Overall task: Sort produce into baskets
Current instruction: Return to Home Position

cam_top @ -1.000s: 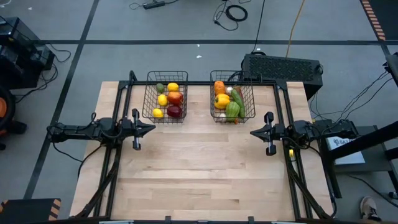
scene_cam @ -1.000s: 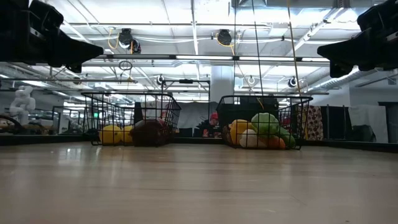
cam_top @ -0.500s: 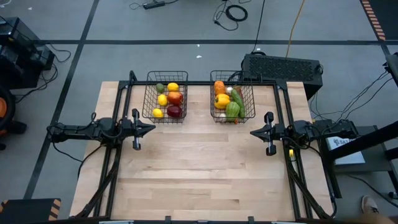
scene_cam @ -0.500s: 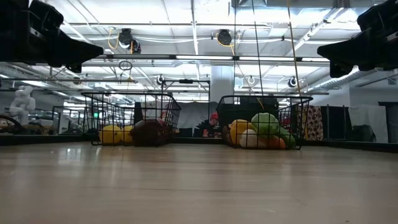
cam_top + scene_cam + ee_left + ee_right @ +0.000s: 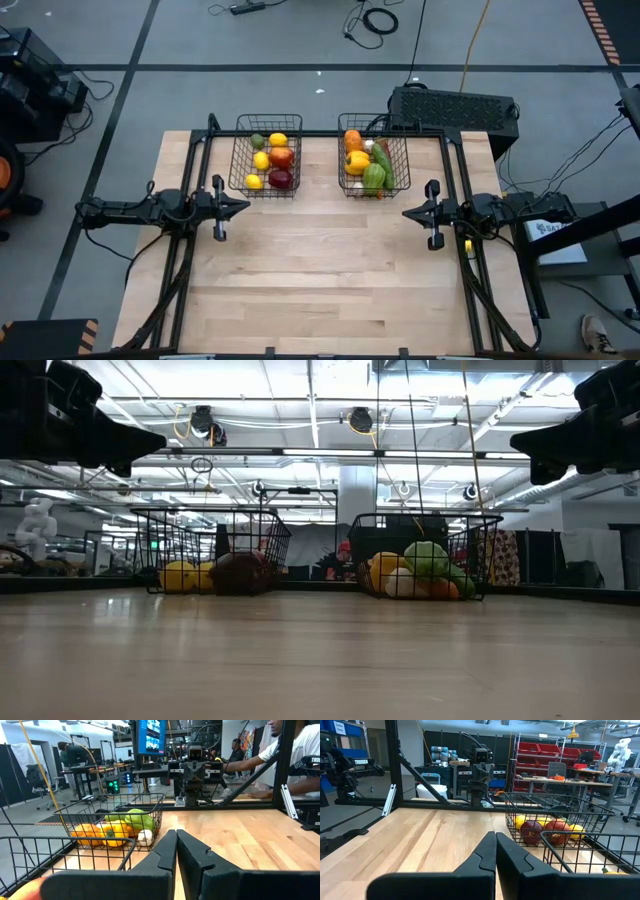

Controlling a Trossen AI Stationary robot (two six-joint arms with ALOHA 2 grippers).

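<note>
Two dark wire baskets stand on the table's far part. The left basket point(image 5: 267, 156) holds yellow lemons, red apples and a lime. The right basket point(image 5: 373, 156) holds a carrot, yellow pepper, green cucumber and white garlic. My left gripper point(image 5: 246, 207) is shut and empty above the table's left side, in front of the left basket. My right gripper point(image 5: 405, 213) is shut and empty above the right side, in front of the right basket. The two grippers point at each other.
A black metal frame point(image 5: 320, 132) runs along the table's far edge and sides. The wooden tabletop point(image 5: 320, 280) lies bare between and in front of the arms. A person in a white shirt point(image 5: 300, 750) stands beyond the table in the left wrist view.
</note>
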